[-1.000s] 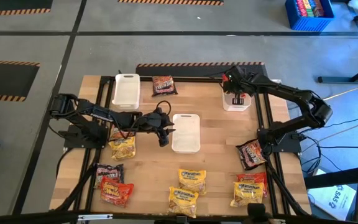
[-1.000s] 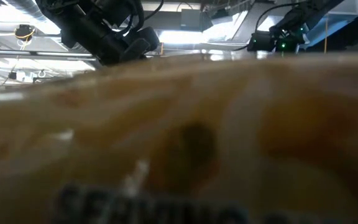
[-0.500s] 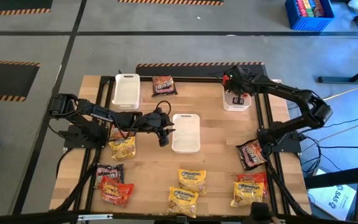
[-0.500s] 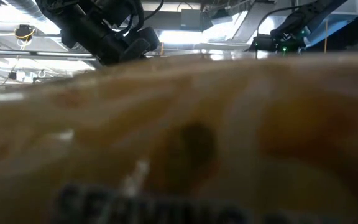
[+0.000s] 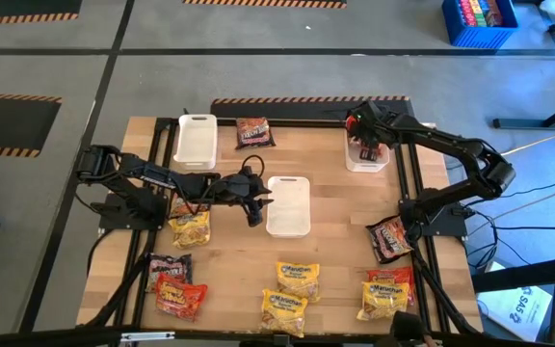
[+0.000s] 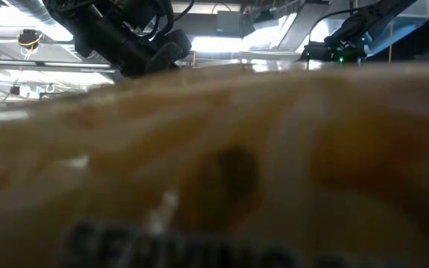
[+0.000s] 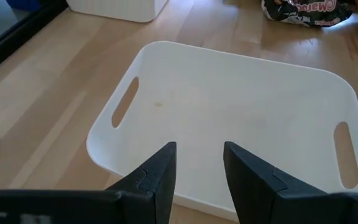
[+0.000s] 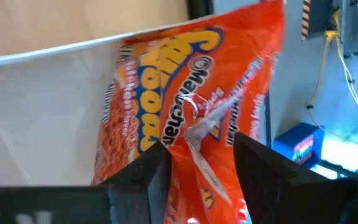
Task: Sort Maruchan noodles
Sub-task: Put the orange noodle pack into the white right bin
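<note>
My right gripper (image 5: 365, 141) hangs open over the far right white tray (image 5: 366, 168). In the right wrist view a red Maruchan packet (image 8: 185, 106) stands on edge inside that tray (image 8: 42, 112), leaning on its wall, with its crimped end between the spread fingers of my right gripper (image 8: 197, 155). My left gripper (image 5: 255, 202) is open at the left end of the middle white tray (image 5: 292, 207). In the left wrist view my left gripper (image 7: 199, 152) has nothing between its fingers, and the bare tray (image 7: 241, 106) lies beyond them. My right gripper comes at the red packet from above, slanting down, one finger (image 8: 142, 180) on each side of its crimped end (image 8: 191, 134). I cannot tell whether either finger touches the packet. The packet rests in the tray.
A third white tray (image 5: 196, 140) and a dark packet (image 5: 254, 131) lie at the far edge. Yellow (image 5: 189, 228), red (image 5: 179, 297) and dark (image 5: 389, 238) packets lie along the near half. A yellow packet (image 6: 214, 171) fills the low view. A blue crate (image 5: 478, 21) stands off the table.
Over the far right tray my right gripper has rolled a little about its own axis without leaving its place. More of the red packet's face now shows in that tray than a second ago.
</note>
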`<state>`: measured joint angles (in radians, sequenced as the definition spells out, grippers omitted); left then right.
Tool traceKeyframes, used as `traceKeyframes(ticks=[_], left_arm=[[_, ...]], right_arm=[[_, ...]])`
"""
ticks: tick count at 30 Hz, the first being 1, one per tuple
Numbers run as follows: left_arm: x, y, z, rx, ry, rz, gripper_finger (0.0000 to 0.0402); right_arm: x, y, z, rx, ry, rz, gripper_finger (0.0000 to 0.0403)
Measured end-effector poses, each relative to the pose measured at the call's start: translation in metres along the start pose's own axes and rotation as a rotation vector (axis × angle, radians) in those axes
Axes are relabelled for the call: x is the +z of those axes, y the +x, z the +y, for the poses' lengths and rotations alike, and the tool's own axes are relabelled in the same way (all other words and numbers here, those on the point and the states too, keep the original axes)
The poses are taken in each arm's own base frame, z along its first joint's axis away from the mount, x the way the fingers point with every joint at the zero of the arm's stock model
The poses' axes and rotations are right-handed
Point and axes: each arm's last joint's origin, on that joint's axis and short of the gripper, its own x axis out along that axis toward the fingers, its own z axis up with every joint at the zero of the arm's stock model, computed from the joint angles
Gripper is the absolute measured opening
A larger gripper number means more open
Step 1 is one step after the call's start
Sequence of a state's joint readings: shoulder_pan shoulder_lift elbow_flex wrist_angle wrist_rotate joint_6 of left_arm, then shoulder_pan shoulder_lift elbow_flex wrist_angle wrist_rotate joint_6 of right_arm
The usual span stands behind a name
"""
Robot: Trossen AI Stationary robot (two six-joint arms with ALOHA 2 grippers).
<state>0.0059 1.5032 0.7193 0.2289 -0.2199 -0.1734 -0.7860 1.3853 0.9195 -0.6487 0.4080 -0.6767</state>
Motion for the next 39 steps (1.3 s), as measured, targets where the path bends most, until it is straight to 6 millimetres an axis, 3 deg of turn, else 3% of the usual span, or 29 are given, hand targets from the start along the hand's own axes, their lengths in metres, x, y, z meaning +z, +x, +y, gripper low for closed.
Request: traceKeyframes(ticks=[14, 33, 39], left_arm=[[0.0002, 0.0, 0.0, 0.0, 0.0, -0.002, 0.0128], [0.0005, 0.0, -0.0001, -0.001, -0.001, -0.005, 0.0128], [0.0005, 0.0, -0.0001, -0.001, -0.001, -0.005, 0.0128]], right_arm=[[-0.0005, -0.0001, 0.0023, 0.051, 0.015, -0.018, 0.0154], [-0.0014, -0.0001, -0.0008, -0.034, 0.02, 0.035, 0.0155], [-0.001, -0.0001, -0.0002, -0.018, 0.047, 0.022, 0.02]])
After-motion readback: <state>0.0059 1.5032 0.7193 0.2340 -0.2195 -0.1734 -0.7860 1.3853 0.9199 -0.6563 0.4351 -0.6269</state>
